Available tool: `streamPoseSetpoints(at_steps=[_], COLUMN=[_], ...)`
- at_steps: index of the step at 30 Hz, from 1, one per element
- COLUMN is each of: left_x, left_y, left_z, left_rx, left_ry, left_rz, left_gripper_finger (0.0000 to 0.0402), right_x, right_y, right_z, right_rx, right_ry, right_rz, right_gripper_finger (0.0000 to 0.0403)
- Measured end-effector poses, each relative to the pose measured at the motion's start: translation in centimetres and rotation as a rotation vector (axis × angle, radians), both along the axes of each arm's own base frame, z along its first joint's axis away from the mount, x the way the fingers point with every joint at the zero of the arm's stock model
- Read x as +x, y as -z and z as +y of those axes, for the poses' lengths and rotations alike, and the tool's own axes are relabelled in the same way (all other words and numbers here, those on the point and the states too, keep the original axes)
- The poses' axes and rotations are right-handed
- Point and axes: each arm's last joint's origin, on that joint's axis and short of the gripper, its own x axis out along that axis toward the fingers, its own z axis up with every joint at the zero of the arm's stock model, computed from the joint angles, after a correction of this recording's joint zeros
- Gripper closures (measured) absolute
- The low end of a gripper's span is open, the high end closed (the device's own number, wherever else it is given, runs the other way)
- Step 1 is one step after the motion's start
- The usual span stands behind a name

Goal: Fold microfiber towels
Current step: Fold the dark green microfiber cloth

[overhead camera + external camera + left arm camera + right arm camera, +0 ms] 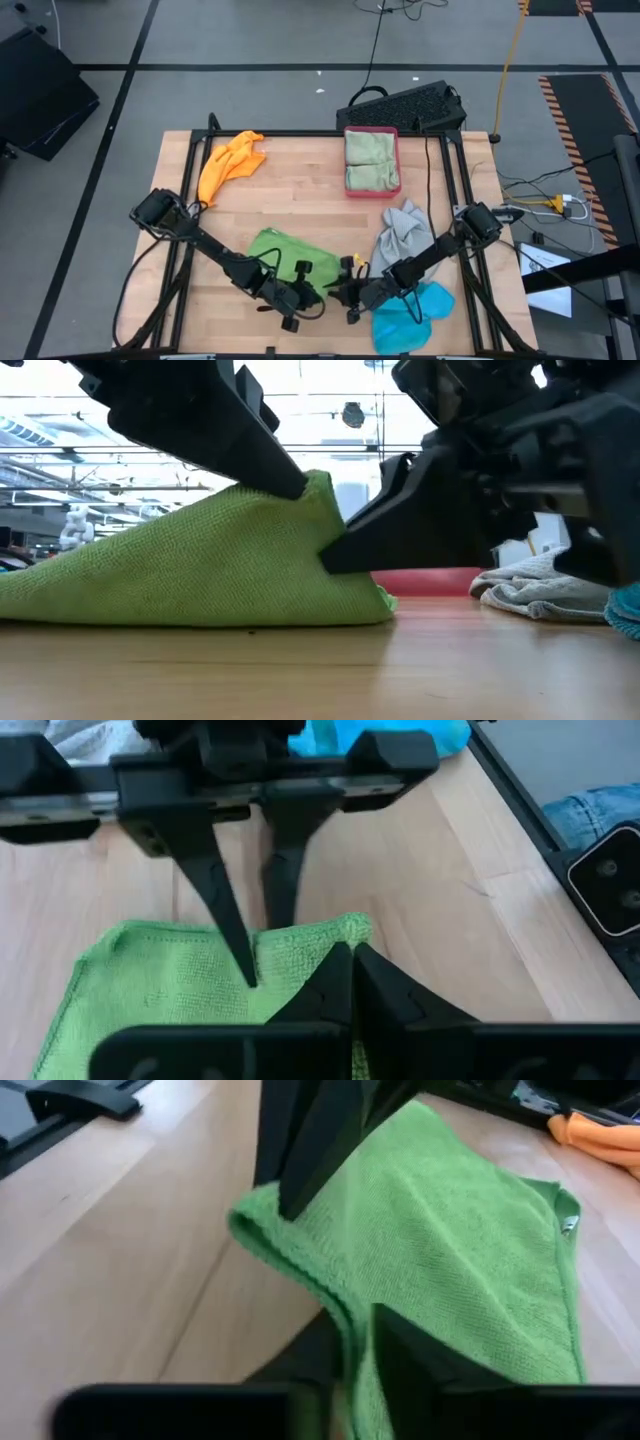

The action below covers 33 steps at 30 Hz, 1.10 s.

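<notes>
At the desk's near edge: both grippers on the bright green microfiber towel (283, 254).
I judge left gripper (300, 297) jaws clamped on its edge, right gripper (348, 292) jaws pinching the same fold; uneven pulling could drag it loose.

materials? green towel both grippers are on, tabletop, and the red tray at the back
Green towel: looks like microfiber, matte, with a fine knit-like texture and a stitched hem.
Tabletop: light wood, likely butcher-block, with visible plank strips and a low sheen.
Red tray: probably plastic with a smooth rim; too small to be sure.
</notes>
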Motion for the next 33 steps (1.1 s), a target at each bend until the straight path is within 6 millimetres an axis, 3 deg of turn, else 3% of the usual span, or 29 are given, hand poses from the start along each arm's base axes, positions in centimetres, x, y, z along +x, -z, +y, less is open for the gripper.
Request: streamPoseSetpoints(at_steps=[2,4,13,19,27,33], left_x=[-0.1,-0.3,-2.0,-2.2,-1.5,-1.3], left_y=[0.1,0.2,0.1,0.9,3.1,3.4], left_z=[0.0,-0.1,-2.1,-3.3,-3.9,-3.6], left_rx=[-0.002,0.012,0.145,0.17,0.273,0.329], left_ry=[-0.017,-0.058,-0.151,-0.164,-0.225,-0.27], left_rz=[0.01,0.011,-0.071,-0.127,-0.213,-0.225], left_gripper_finger=[0.0396,0.0383,0.0235,0.017,0.0139,0.0137], right_x=[0.0,0.1,0.5,1.0,1.3,1.4], right_y=[0.0,-0.1,0.2,0.0,-0.1,-0.1], right_z=[0.0,0.0,-1.0,-1.6,-2.0,-2.4], right_rx=[0.004,0.032,0.194,0.29,0.329,0.366], right_ry=[0.0,0.016,0.118,0.13,0.157,0.181], right_rz=[-0.004,-0.005,0.018,0.01,0.003,0.002], right_gripper_finger=[0.0391,0.0391,0.0399,0.0397,0.0397,0.0397])
